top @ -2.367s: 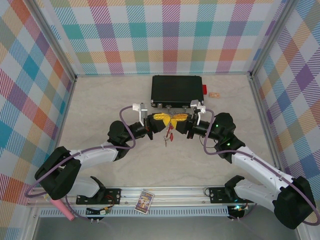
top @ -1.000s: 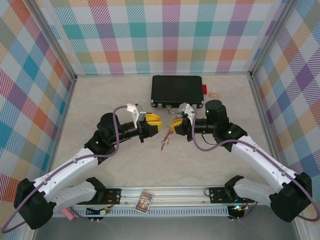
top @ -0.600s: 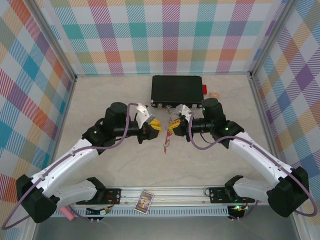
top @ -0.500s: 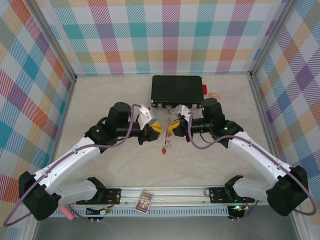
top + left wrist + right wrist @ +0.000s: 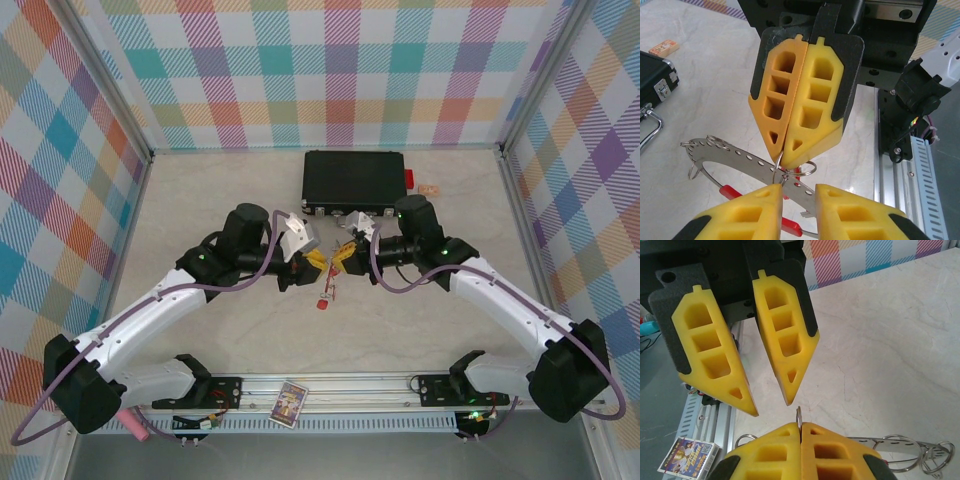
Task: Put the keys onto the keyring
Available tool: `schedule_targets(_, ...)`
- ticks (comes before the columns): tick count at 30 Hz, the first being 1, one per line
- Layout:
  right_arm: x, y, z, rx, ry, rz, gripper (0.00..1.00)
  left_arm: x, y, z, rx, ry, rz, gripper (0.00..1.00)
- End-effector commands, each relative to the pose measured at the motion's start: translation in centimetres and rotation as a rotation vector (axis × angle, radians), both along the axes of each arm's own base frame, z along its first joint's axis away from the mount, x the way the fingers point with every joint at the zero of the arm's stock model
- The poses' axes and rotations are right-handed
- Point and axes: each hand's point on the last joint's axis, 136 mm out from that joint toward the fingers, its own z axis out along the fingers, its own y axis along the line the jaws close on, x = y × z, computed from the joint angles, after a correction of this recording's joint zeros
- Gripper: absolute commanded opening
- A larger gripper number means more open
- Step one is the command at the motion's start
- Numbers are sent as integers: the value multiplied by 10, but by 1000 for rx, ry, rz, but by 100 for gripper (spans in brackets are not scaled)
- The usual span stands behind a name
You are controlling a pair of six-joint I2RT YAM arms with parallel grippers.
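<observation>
Just in front of the black case [image 5: 355, 180], the right gripper [image 5: 800, 427] is pinched tight on the keyring [image 5: 725, 155], whose perforated silver arc juts out sideways. Nose to nose with it, the left gripper [image 5: 799, 189] has its jaws parted, holding nothing. Keys [image 5: 324, 297] show just below the meeting tips. A red block [image 5: 408, 180] sits beside the case, and a card box [image 5: 290, 403] on the near rail.
</observation>
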Motion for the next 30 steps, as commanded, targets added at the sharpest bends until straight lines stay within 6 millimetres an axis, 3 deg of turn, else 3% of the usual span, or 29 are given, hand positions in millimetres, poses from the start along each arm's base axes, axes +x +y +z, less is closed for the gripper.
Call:
schedule_targets(1, -10, 3, 21, 51, -46, 60, 0, -4, -5, 16, -31, -31, -38, 22)
schedule_targets(13, -17, 3, 25, 70, -53, 77, 0, 8, -3, 16, -19, -46, 25, 22)
schedule_targets(25, -23, 6, 25, 74, -52, 99, 0, 4, -10, 18, -40, -14, -16, 23)
schedule_targets(30, -24, 6, 25, 73, -53, 99, 0, 0, -11, 20, -51, -1, -38, 18)
